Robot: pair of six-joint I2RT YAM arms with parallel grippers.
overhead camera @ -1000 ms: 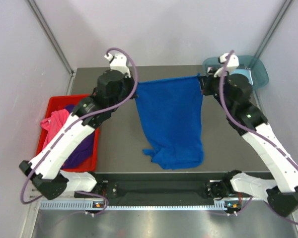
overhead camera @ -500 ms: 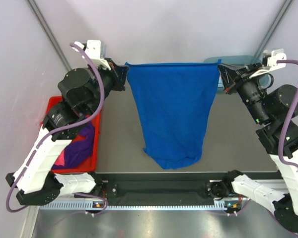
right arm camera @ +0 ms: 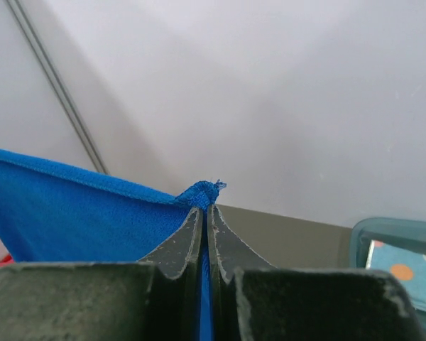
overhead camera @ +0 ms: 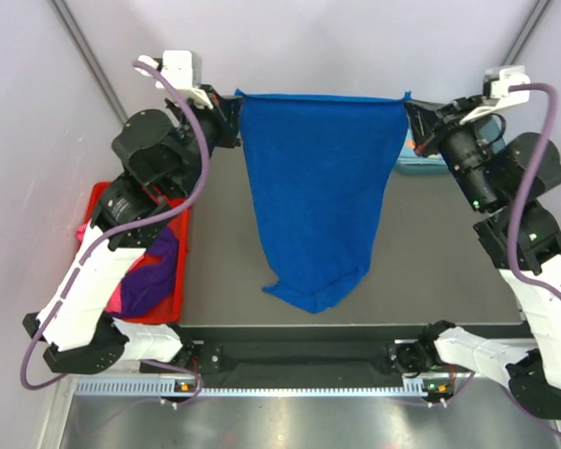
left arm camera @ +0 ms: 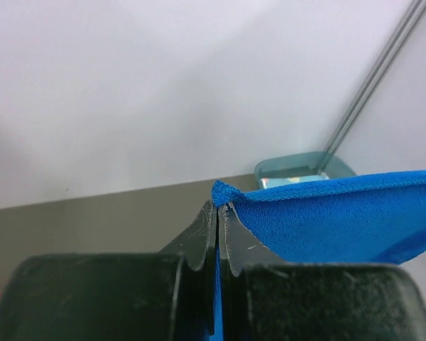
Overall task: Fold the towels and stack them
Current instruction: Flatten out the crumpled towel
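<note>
Left tool (left arm camera: 218, 209) and right tool (right arm camera: 204, 209) each clamped on top corner of royal blue towel (overhead camera: 318, 196), held spread in air over counter (overhead camera: 430, 262), not folded yet. Purple towel (overhead camera: 150, 276), pink towel (overhead camera: 119, 299) wait in red bin (overhead camera: 181, 271); dotted towel (right arm camera: 405, 273) in teal tray (right arm camera: 383, 227). Early stage, I'd say

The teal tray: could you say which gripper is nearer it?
Right. The right gripper hangs close to the tray; the left gripper grips the towel's opposite corner, farther off.

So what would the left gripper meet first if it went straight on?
Past the royal blue towel corner that the left gripper pinches, probably the white wall; the teal tray lies off to the right. Depth unclear.
</note>
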